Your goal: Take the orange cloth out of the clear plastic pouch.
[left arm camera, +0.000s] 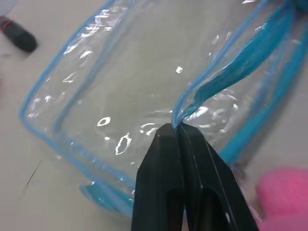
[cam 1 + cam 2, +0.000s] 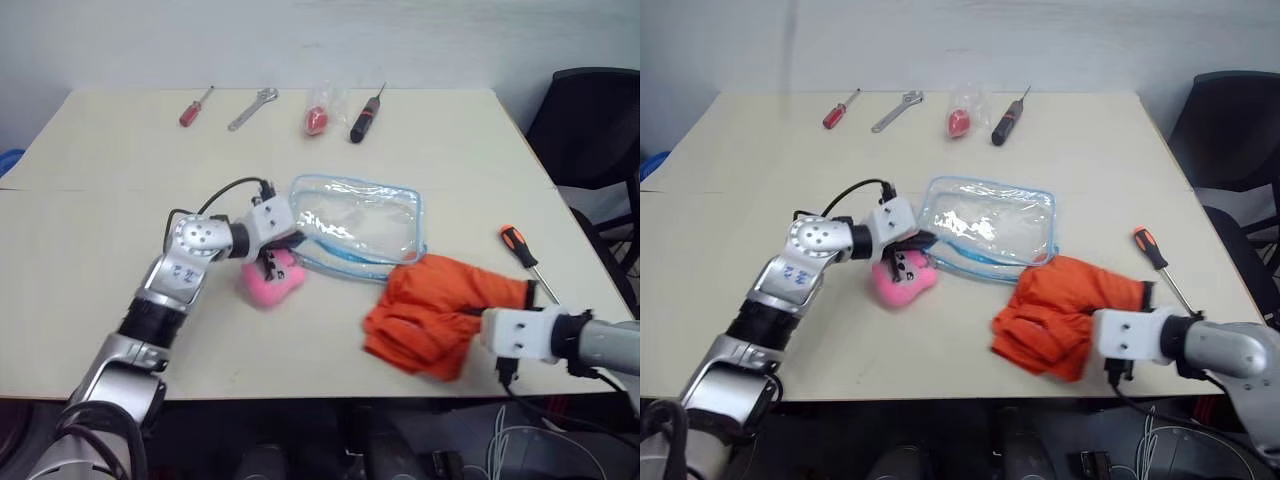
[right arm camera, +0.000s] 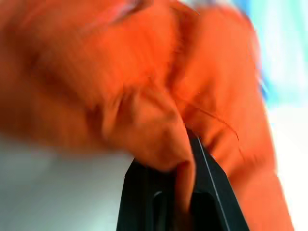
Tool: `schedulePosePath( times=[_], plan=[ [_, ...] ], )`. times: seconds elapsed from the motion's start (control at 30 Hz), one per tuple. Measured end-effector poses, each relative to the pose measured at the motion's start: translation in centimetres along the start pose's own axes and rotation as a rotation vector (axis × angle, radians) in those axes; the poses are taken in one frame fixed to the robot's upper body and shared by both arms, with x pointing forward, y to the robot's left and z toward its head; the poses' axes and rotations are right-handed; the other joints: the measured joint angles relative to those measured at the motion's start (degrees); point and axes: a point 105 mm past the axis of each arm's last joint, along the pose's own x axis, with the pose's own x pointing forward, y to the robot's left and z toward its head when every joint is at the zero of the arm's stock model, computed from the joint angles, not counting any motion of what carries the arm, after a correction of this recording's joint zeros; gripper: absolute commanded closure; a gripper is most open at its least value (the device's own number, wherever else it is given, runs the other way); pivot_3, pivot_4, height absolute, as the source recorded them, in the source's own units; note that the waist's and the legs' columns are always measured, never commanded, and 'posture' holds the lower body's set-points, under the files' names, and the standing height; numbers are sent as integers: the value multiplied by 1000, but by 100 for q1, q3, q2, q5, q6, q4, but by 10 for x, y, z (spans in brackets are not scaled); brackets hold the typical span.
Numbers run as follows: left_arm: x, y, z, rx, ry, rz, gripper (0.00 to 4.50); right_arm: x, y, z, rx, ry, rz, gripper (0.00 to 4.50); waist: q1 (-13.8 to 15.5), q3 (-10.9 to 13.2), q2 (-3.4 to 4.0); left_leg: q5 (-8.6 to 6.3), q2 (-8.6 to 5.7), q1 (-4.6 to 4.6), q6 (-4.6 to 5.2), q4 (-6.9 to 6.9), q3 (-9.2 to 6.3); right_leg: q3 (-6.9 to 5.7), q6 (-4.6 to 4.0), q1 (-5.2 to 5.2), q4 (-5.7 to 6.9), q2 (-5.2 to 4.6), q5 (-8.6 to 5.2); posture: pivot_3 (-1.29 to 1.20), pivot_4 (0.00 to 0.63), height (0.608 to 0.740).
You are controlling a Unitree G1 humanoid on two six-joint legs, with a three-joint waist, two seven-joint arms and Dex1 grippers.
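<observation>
Spanning most of the head views: matte beige worktop, smooth, with a seam line across its left part, plain pale wall behind, black chair at the right edge. Orange cloth is out of the pouch, a soft crumpled heap with deep folds on the worktop near its front right edge, touching the pouch's corner. Right gripper is clamped on a fold of it. Clear plastic pouch lies flat mid-worktop: glossy transparent film, rectangular, light blue trim, looks empty. Left gripper is pinched tight on the pouch's blue edge. Fuzzy pink plush charm sits under that gripper. Orange-handled screwdriver lies just beyond the cloth. Along the far edge: red screwdriver, metal wrench, small clear bag with something red inside, black-handled tool.
</observation>
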Motion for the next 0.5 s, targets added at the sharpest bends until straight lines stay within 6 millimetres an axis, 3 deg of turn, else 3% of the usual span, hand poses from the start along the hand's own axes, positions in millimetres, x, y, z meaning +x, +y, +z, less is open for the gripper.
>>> schedulePosePath(
  times=[0.2,0.4,0.47,0.5],
  plan=[
    [-27,-17,-18,133,113,-71,4500,-1,-25,-46,146,129,-259,4481,-4,-3,6,0,0,2,-4,0,6,7,-8,-3,6,3,-5,0,150,740],
    [-18,-20,-13,65,70,-70,4500,27,-28,-38,300,26,-308,4481,-5,-3,6,0,-4,2,0,1,8,10,-8,-4,10,5,-5,0,150,740],
    [-14,-22,-10,35,46,-74,4500,34,-22,-33,339,7,-254,3906,-4,-3,7,0,-5,2,5,1,7,12,-7,-4,11,2,-4,0,150,740],
    [-13,-23,-9,17,35,-75,4274,35,-20,-33,354,6,-230,3674,-1,-3,7,-1,-5,1,6,1,7,11,-7,-4,11,2,-4,0,150,740]
  ],
)
